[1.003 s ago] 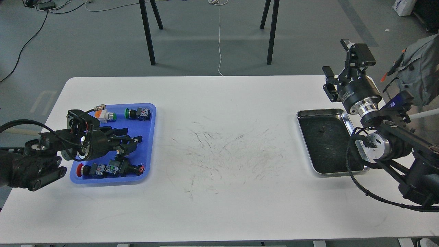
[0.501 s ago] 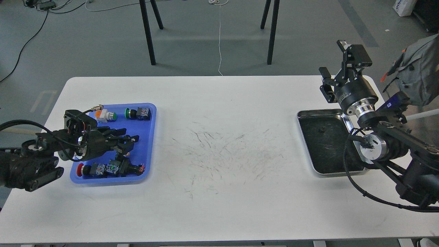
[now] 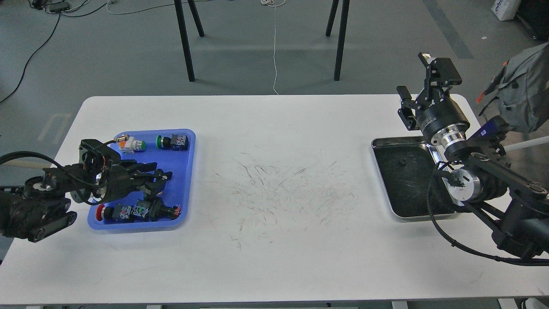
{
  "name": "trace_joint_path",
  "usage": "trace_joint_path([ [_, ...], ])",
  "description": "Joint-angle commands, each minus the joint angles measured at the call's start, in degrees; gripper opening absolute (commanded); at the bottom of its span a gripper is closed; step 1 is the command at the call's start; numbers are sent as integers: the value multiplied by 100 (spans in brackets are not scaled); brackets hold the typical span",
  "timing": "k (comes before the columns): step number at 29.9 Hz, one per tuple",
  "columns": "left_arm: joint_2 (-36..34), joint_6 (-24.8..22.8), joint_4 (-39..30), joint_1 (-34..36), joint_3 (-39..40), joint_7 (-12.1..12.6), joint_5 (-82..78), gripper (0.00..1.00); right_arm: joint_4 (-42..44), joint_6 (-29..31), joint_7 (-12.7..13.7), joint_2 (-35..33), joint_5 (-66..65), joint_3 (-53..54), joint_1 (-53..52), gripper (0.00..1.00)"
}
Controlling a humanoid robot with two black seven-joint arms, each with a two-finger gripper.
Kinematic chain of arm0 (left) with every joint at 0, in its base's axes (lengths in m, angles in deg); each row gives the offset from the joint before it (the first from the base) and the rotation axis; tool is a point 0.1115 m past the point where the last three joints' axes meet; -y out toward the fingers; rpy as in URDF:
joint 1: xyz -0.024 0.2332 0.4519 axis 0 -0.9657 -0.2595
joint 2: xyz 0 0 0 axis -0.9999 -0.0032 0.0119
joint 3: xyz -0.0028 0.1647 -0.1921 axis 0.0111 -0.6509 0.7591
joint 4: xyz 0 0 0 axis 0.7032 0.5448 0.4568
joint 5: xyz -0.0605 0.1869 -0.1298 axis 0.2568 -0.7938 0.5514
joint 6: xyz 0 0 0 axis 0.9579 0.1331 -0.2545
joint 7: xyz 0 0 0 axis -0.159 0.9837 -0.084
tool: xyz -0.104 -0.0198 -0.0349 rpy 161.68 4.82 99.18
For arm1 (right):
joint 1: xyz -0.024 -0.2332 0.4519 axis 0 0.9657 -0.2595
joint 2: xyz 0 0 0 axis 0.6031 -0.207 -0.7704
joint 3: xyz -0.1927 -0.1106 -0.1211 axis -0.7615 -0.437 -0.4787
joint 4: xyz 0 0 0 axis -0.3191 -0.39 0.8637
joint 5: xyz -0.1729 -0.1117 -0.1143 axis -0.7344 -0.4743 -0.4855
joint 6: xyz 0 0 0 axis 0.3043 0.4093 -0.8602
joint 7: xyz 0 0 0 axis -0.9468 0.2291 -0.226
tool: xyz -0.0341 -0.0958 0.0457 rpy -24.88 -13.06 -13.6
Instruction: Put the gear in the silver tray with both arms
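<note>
White counter [image 3: 274, 257], scuffed with dark scratch marks across the middle. Blue plastic tray [image 3: 188, 171] of push-button parts resting near the left end; silver tray [image 3: 388, 189] lying flat near the right end, well apart.

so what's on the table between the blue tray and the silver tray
Nothing stands there. In the head view, the white table between the blue tray and the silver tray shows only dark scuff marks.

Single head view, high, facing forward-down over whole white table [image 3: 274, 257].
</note>
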Motion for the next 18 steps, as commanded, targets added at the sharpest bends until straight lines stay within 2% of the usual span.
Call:
trace_joint_path([
  [1, 12, -8, 6, -1, 0, 1, 5, 52, -1, 0, 0, 0, -1, 0, 0, 95],
  [18, 21, 1, 102, -80, 9, 1, 31, 35, -1, 0, 0, 9, -9, -18, 0, 95],
])
